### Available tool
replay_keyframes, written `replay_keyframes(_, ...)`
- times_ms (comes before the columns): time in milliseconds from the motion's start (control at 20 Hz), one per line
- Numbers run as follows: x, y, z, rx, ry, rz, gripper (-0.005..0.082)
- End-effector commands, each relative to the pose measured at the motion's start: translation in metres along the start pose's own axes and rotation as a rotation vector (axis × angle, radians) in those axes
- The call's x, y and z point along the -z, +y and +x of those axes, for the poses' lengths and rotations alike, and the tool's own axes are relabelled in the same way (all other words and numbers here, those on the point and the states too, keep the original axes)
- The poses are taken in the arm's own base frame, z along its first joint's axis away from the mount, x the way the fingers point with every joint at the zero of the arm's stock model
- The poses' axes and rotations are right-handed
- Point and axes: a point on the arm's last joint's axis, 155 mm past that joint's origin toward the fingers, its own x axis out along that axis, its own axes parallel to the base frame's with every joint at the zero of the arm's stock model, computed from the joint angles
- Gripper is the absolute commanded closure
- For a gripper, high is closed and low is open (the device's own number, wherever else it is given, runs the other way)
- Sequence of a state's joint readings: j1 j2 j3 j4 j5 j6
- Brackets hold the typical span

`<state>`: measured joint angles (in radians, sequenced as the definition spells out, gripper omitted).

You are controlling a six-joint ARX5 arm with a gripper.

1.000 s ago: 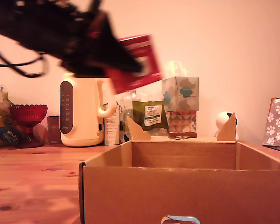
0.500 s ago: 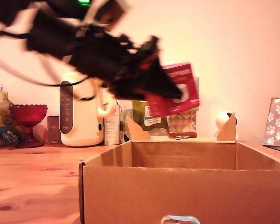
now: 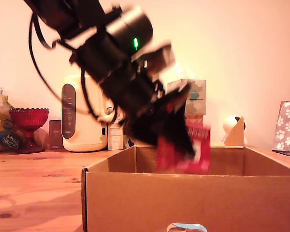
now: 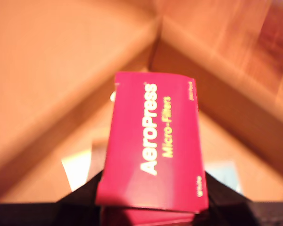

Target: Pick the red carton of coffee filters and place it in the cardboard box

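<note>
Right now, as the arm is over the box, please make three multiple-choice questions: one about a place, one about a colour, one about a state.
1. Where is the red carton of coffee filters?
A. On the wooden table
B. Partly sunk behind the front wall of the cardboard box
C. Beside the kettle

2. What colour is the goblet at the exterior view's left?
A. Red
B. Blue
C. Green

3. What is the state of the gripper?
A. Open and empty
B. Shut on the carton
C. Out of view

Answers: B, its lower part is hidden by the box wall; A, the glass is red; B, the wrist view shows the carton held between the jaws.
</note>
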<state>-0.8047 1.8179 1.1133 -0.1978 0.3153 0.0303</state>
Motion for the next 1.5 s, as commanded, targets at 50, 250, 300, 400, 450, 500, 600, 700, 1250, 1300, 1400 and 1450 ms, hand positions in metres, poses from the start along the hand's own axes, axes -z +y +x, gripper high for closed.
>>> replay_keyframes(50,-0.008,-0.003,-0.001,0.008,-0.01,0.01,0.0445)
replay_keyframes(250,-0.017,-0.01,-0.007,0.037,-0.014,0.008,-0.0008)
replay_keyframes(300,-0.021,-0.013,-0.011,0.045,-0.027,0.011,-0.0006)
replay_keyframes(400,-0.028,-0.015,-0.022,0.042,-0.047,0.017,-0.0005)
replay_keyframes(450,-0.029,-0.016,-0.029,0.04,-0.048,0.014,0.0009)
replay_keyframes(500,-0.031,-0.014,-0.036,0.027,-0.05,0.01,0.0084)
replay_keyframes(600,-0.032,-0.008,-0.049,-0.011,-0.053,0.009,0.0515)
replay_keyframes(700,-0.04,0.0,-0.062,-0.034,-0.087,0.002,0.0758)
replay_keyframes(1250,-0.042,0.078,-0.145,-0.247,-0.482,-0.077,0.0793)
replay_keyframes(1300,-0.037,0.086,-0.155,-0.271,-0.507,-0.103,0.0793)
replay_keyframes(1400,-0.025,0.097,-0.17,-0.323,-0.539,-0.141,0.0793)
replay_keyframes(1450,-0.019,0.101,-0.178,-0.347,-0.555,-0.156,0.0793)
